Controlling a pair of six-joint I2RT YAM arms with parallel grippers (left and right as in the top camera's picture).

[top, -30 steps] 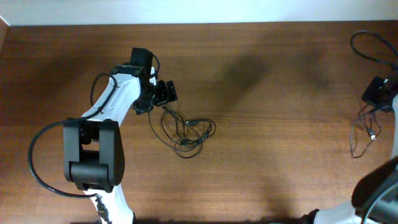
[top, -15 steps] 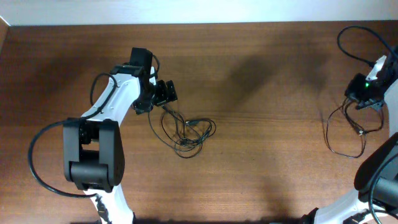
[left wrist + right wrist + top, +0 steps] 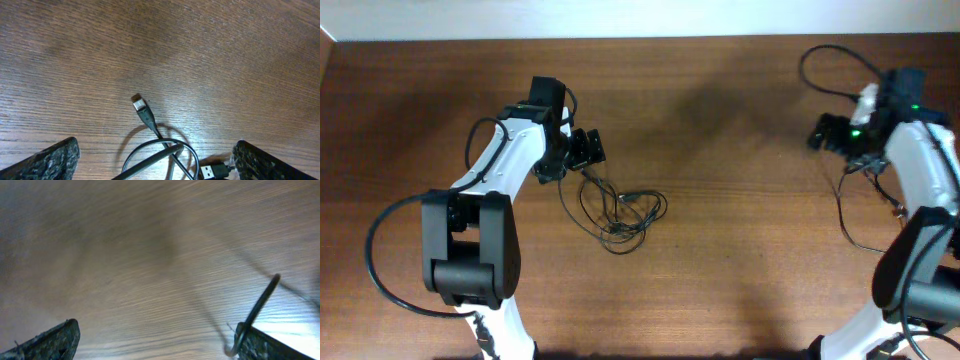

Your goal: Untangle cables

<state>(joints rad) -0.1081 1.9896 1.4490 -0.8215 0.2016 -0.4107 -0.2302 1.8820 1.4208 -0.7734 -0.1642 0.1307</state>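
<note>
Dark brown wood grain of the table (image 3: 740,260) runs under everything. The knot of cables (image 3: 623,215) lies near the table's middle, at about five o'clock from the left gripper (image 3: 588,150). That gripper hangs just beside the knot's upper loop, fingers spread wide with nothing between them. In the left wrist view a pale plug tip (image 3: 139,104) points to eleven o'clock, clear of the loops. Out toward the table's two o'clock, the right gripper (image 3: 823,134) is also spread wide. A separate strand (image 3: 258,309) seems hooked on one of its fingers, though the wrist view is too blurred to be sure, and it trails off toward six o'clock. Being only draped, that strand would likely slip off in a quick swing. A careless pinch by the left gripper could also catch two crossing loops and tighten them.
</note>
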